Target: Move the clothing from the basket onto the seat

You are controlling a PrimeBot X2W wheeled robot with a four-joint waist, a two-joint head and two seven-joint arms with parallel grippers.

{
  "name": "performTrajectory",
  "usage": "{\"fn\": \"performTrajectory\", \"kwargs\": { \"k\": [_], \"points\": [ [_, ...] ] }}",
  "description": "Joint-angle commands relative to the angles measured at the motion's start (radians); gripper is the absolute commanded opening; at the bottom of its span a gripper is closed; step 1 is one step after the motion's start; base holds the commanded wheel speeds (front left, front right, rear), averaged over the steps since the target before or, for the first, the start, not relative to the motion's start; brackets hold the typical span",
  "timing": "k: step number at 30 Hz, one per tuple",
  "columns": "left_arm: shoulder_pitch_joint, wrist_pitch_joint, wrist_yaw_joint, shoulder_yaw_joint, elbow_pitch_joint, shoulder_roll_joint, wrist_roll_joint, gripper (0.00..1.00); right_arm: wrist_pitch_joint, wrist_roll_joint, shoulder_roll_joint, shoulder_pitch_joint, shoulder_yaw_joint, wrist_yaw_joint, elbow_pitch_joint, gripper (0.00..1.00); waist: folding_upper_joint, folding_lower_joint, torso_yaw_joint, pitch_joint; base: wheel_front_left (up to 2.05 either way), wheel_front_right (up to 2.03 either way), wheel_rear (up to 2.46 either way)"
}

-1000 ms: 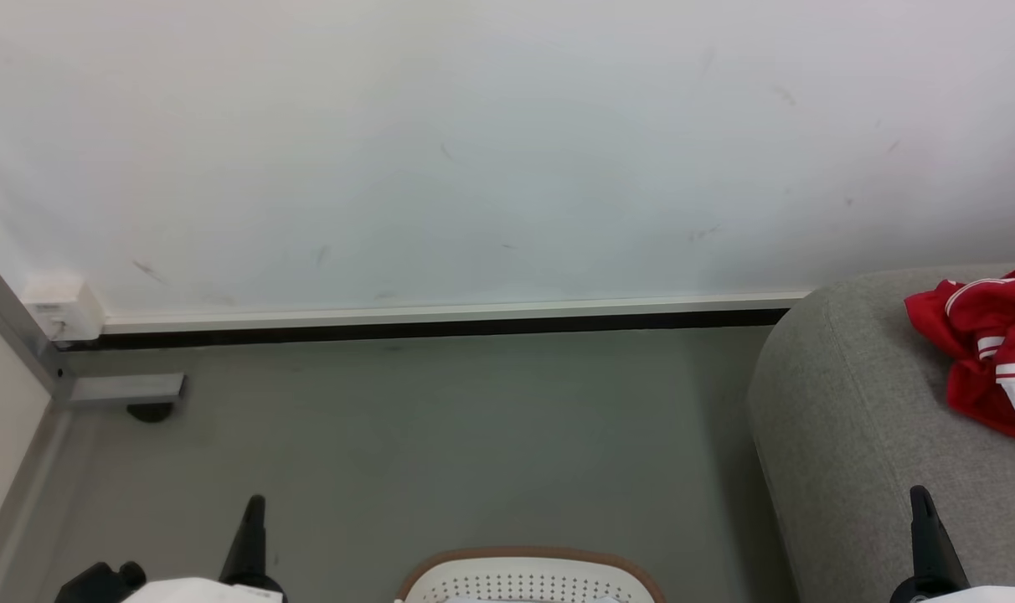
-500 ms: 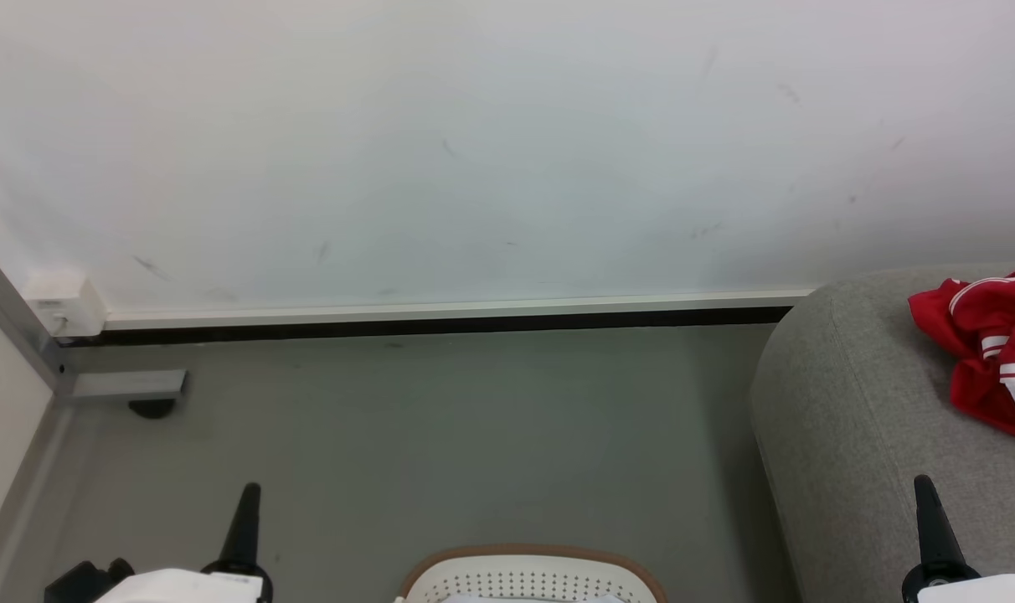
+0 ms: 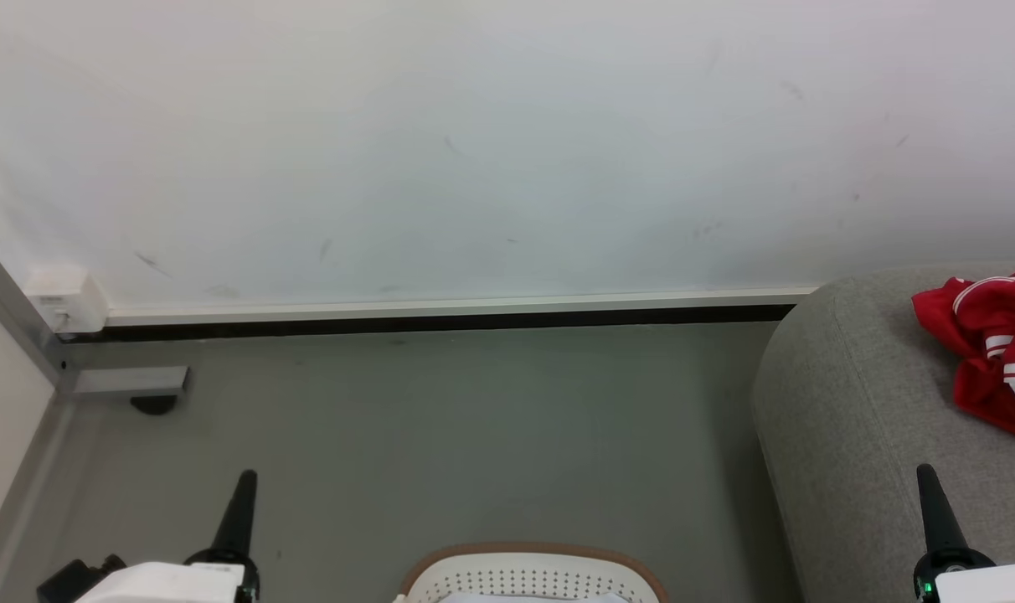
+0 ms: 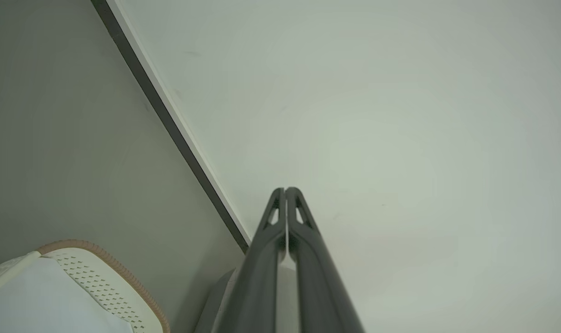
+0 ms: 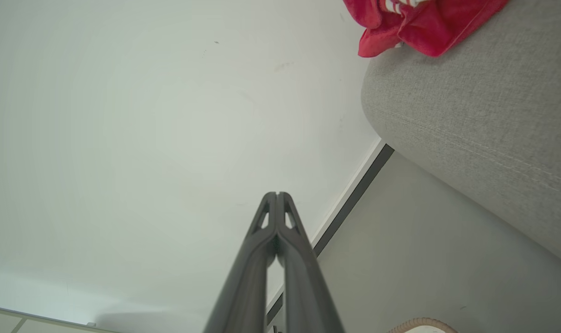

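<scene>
Nearest the robot, the left gripper [image 3: 246, 484] rises at the lower left of the head view and the right gripper [image 3: 927, 479] at the lower right, both pointing up. Both are clenched. In the left wrist view the left fingers [image 4: 262, 259] meet tip to tip with nothing held. In the right wrist view the right fingers [image 5: 250, 273] press together the same way, also empty.

Between the two grippers, at the bottom edge, is the basket [image 3: 526, 576], showing its perforated wall and brown rim. The left wrist view shows a white cloth [image 4: 40, 300] lying inside it. The basket stands on the grey floor [image 3: 440, 419], apart from both grippers.

To the right, the seat [image 3: 842, 419] takes up the lower right corner, its rounded end toward the open floor. The right gripper overlaps it in the head view; whether they touch cannot be told. The clothing [image 3: 985, 343] lies crumpled on top of the seat, cut off by the right edge and well apart from the basket. In the right wrist view its red folds and white stripes lie near the seat's rounded edge.

At the far left, a grey metal frame [image 3: 22, 335] slants down to the floor, with a small white box [image 3: 64, 301] beside it. Farthest back, a dark baseboard [image 3: 440, 323] runs along the foot of the scuffed white wall [image 3: 474, 151].
</scene>
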Motion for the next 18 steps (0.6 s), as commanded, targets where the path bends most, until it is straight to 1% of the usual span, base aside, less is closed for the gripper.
{"fn": "performTrajectory", "kwargs": {
  "k": [1,18],
  "points": [
    [-0.018,0.006,-0.005,0.007,-0.011,0.000,-0.021,0.00,0.005,0.030,-0.010,-0.021,-0.004,-0.001,-0.009,0.00,-0.0001,-0.0001,0.000,0.000,0.00,0.00,0.00],
    [-0.030,0.044,-0.023,0.036,-0.017,-0.009,-0.148,0.00,0.042,0.176,-0.012,-0.035,-0.010,-0.002,-0.010,0.00,-0.0001,-0.0001,0.004,0.006,0.00,0.00,0.00]
  ]
}}
